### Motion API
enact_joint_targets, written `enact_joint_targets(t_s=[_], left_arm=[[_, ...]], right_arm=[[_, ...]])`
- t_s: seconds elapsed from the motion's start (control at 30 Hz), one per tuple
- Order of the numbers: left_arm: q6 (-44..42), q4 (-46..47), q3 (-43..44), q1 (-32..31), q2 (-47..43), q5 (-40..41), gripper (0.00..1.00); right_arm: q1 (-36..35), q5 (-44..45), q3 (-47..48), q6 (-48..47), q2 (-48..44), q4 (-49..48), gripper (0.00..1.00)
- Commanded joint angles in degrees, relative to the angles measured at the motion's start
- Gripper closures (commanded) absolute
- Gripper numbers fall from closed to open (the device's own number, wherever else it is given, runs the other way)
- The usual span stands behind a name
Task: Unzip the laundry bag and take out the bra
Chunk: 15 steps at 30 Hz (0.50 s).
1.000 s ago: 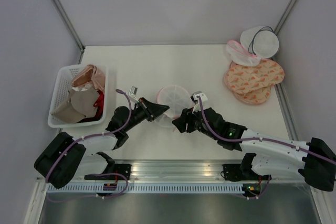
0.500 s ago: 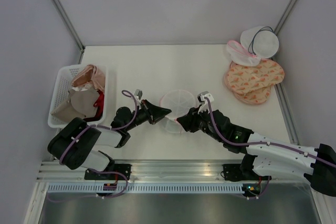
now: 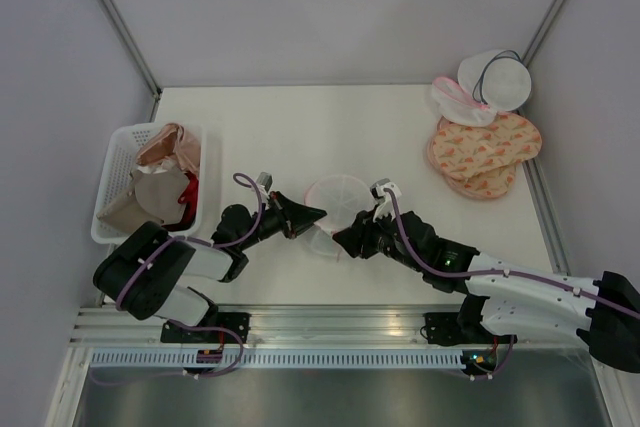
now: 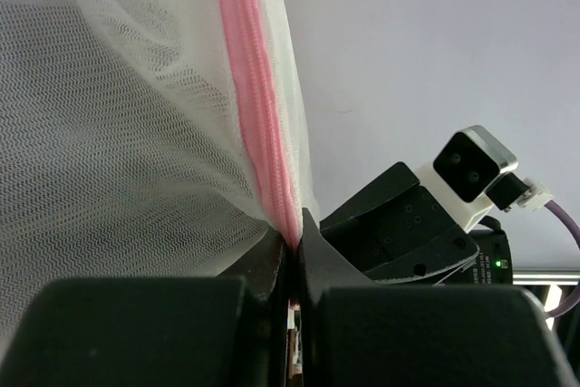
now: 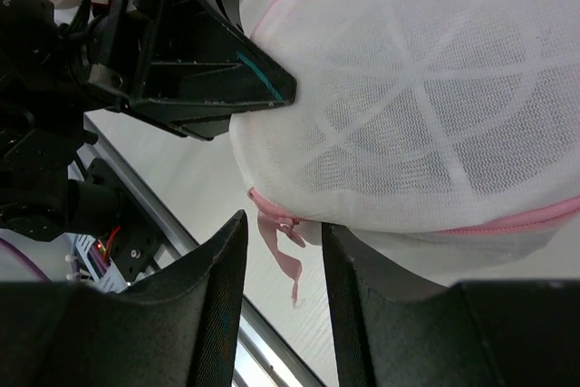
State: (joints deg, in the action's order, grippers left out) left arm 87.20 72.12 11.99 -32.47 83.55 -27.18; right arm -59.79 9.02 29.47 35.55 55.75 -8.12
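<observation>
Right wrist: my right pincer [image 5: 283,228] half open, straddling zipper pull [image 5: 288,265], no pinch yet. My left pincer [image 4: 292,233] clamped on laundry bag [image 4: 118,133] seam. Nothing unzipped, apparently; bra not out.

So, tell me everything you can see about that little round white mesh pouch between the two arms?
The laundry bag is a small round domed pouch of fine white mesh, with white ribs fanning across its face like spokes. A pink zipper runs around its rim and looks closed; its pull tab dangles free. The left claw is shut on the zipper seam, near mid-table. The right claw stands open around the tab, not gripping it.
</observation>
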Motion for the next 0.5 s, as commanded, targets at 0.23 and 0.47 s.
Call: enact_joint_targets(t_s=[0.23,0.47], left_arm=[[3.5,21.5,1.1,0.0,3.2,-1.3,0.98],[2.7,21.1,0.9,1.2,3.3,-4.2,0.98]], right_arm=[[-0.2,-3.0,-2.1,3.0,-0.5,-5.2,0.76],[-0.2,-0.3,0.5,1.9,-1.3,2.7,1.00]])
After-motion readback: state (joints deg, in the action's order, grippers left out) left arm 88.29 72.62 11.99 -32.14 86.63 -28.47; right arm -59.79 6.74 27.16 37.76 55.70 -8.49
